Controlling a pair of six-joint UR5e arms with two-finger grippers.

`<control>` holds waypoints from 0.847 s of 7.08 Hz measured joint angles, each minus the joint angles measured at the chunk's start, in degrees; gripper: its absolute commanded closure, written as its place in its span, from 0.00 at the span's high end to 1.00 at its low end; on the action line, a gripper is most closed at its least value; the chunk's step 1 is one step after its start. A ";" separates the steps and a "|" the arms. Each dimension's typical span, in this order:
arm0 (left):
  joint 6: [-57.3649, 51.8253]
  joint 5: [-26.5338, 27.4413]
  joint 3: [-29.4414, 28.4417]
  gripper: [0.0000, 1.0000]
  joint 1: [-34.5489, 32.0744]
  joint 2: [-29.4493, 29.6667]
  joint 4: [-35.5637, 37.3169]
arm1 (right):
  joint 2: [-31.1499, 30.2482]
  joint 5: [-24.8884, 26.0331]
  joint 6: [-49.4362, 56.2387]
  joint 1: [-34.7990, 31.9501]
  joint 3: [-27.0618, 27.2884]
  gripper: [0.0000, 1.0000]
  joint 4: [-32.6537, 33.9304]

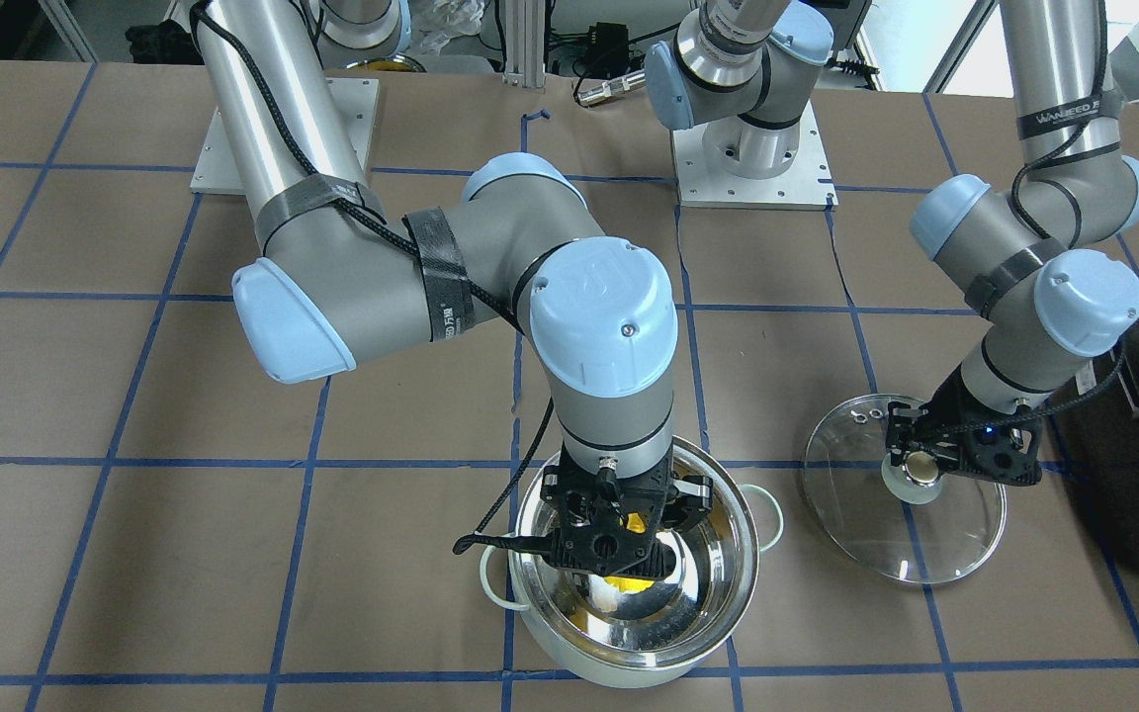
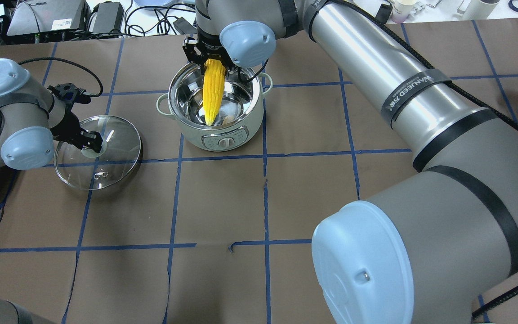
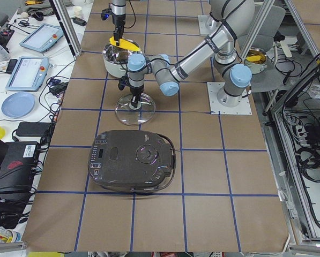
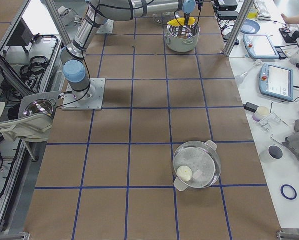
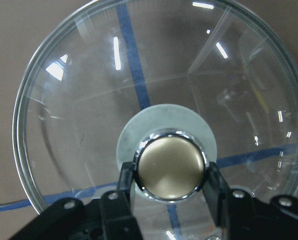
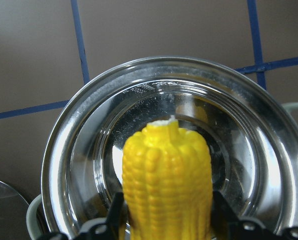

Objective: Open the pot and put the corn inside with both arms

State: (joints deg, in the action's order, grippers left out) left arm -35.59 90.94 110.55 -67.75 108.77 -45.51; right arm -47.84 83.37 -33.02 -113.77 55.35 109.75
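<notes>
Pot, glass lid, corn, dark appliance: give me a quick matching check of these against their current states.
Things:
1. corn
2. glass lid
3. pot
4. dark appliance

States:
A. open, standing on the table
B. knob between the fingers of the left gripper
C. closed, near the table's left end
D. held by the right gripper, pointing down into the pot

Pairs: 1-D, 2-B, 3-A, 4-C
</notes>
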 measured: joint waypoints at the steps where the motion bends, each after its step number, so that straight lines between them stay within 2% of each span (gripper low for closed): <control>1: -0.42 0.28 -0.02 1.00 0.04 0.00 0.16 | -0.21 0.00 1.14 -0.08 0.99 1.00 1.96; 4: -0.60 0.44 -2.11 1.00 -0.14 -0.08 -2.01 | -2.43 0.04 3.51 0.17 1.98 1.00 1.65; 5: -0.42 0.36 -5.05 1.00 -0.66 -0.42 -6.51 | -4.36 0.39 5.99 1.16 2.51 1.00 -1.44; 6: -0.12 0.23 -9.88 1.00 -1.45 -1.04 -14.66 | -7.27 0.81 9.86 3.38 3.92 1.00 -5.41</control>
State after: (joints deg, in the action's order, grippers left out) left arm -35.71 91.17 100.67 -69.20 107.73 -60.17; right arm -55.11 84.18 -23.17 -110.39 59.27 104.34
